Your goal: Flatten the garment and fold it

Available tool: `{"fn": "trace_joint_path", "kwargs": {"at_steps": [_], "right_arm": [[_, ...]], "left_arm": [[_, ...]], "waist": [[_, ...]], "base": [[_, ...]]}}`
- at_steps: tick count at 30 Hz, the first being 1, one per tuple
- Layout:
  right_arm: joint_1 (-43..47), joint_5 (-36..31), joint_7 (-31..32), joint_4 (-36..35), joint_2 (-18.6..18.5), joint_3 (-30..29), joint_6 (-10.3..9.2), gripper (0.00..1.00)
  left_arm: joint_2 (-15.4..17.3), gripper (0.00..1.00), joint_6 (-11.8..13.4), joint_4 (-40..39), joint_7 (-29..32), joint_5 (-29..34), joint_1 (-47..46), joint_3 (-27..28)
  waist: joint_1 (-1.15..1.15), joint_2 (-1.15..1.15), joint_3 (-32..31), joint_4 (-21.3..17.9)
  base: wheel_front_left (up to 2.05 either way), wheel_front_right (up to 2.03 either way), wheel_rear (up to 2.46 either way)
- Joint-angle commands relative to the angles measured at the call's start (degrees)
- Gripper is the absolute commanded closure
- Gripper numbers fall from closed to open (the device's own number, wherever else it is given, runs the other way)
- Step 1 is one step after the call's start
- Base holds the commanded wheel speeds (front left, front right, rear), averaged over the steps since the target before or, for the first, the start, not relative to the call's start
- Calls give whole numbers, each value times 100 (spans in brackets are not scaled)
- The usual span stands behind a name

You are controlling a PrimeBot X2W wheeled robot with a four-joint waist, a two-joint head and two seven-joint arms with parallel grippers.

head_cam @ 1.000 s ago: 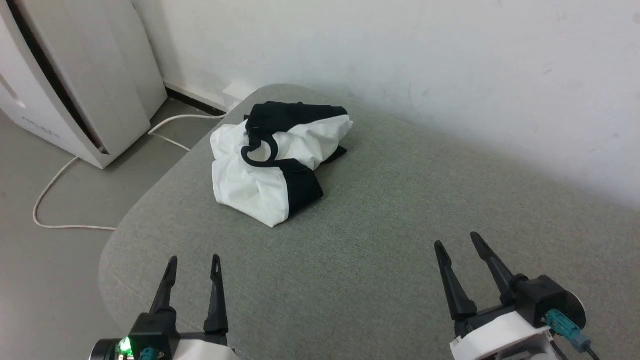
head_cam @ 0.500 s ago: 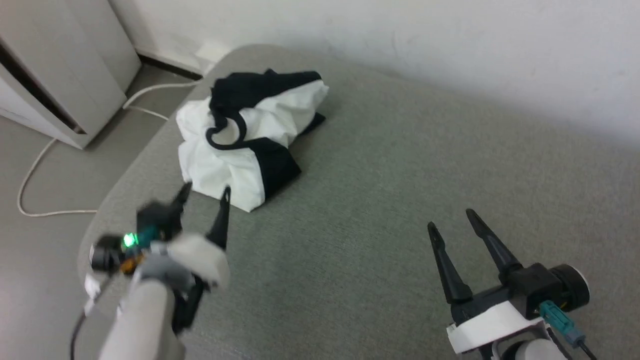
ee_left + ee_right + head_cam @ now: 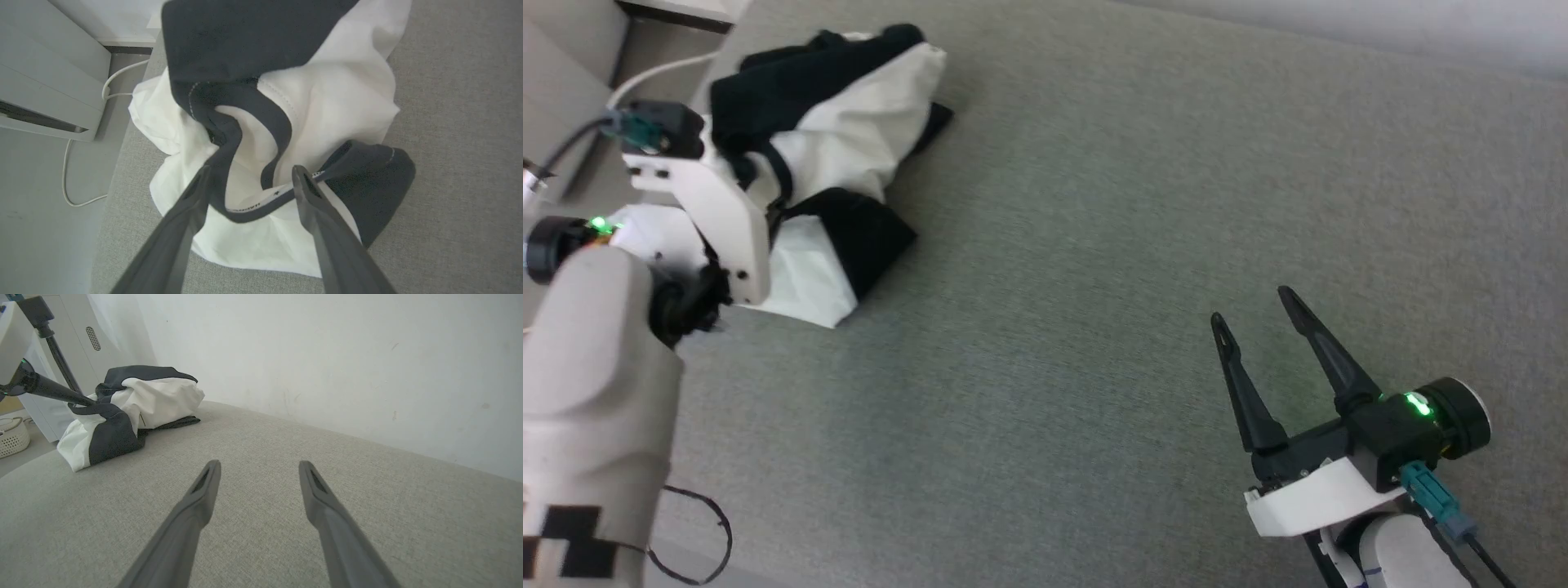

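Left wrist view | left tool (image 3: 251, 169) spread wide over garment (image 3: 335, 94), gripping nothing | right tool (image 3: 1252, 305) spread wide, empty

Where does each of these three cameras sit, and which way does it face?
Head view: on the head, looking down at the grey cushion and garment; left forearm and open right gripper show.
Left wrist view: on that wrist, looking down the open left gripper onto the garment's neckline.
Right wrist view: on that wrist, looking low across the cushion toward the wall, past its own fingers.
All three share the garment.
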Motion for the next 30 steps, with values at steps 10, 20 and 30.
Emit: {"fn": "trace_joint_path", "kwargs": {"at_steps": [10, 20, 30], "right_arm": [[-314, 24, -26, -75, 0, 66, -11, 0], [-416, 74, -26, 9, 0, -13, -11, 0], [-333, 275, -26, 166, 0, -98, -11, 0]], "left_arm": [[710, 0, -37, 455, 1211, -1584, -391, -489], [873, 100, -38, 676, 1228, -2367, -248, -748], [1256, 100, -38, 566, -460, -2521, -549, -421]], "waist": [[-2, 0, 927, -734], [-2, 0, 892, -760], [-2, 0, 83, -833]], "base": [[0, 0, 0], [0, 0, 0], [0, 0, 0]]}}
